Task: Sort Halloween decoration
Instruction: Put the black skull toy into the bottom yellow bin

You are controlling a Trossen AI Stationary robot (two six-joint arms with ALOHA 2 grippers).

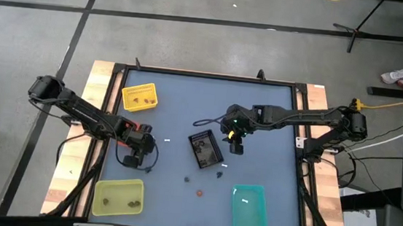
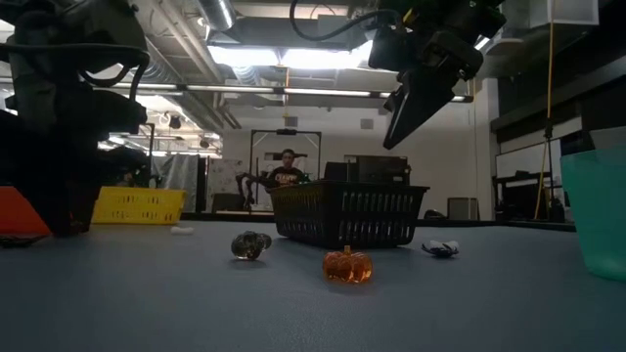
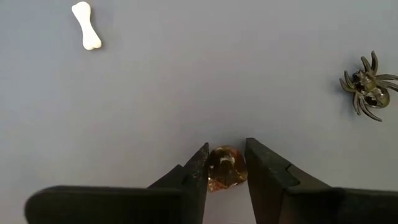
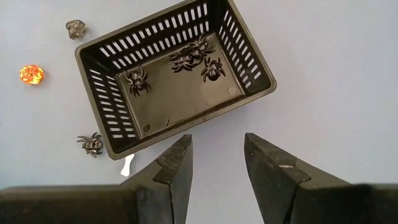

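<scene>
On the blue-grey table top (image 1: 181, 96), the largest container is a teal translucent bin (image 1: 249, 209) at the near right, with a yellow-green tray (image 1: 117, 197) at the near left and a yellow slotted basket (image 1: 138, 97) at the far left. A black slotted plastic basket (image 4: 177, 81) sits mid-table with four dark spider trinkets (image 4: 193, 57) on its floor.

The right gripper (image 4: 217, 165) hangs above the table just beside that basket, its fingers apart and holding nothing. The left gripper (image 3: 225, 171) is down at the table on the left side, its fingers narrowed around a small amber translucent trinket (image 3: 226, 168); whether both pads touch it I cannot tell.

Loose on the table lie a white bone (image 3: 86, 25) and a dark spider (image 3: 368, 84) near the left gripper, and an orange pumpkin (image 2: 347, 265), a grey rounded trinket (image 2: 250, 244) and another spider (image 4: 91, 143) by the black basket.
</scene>
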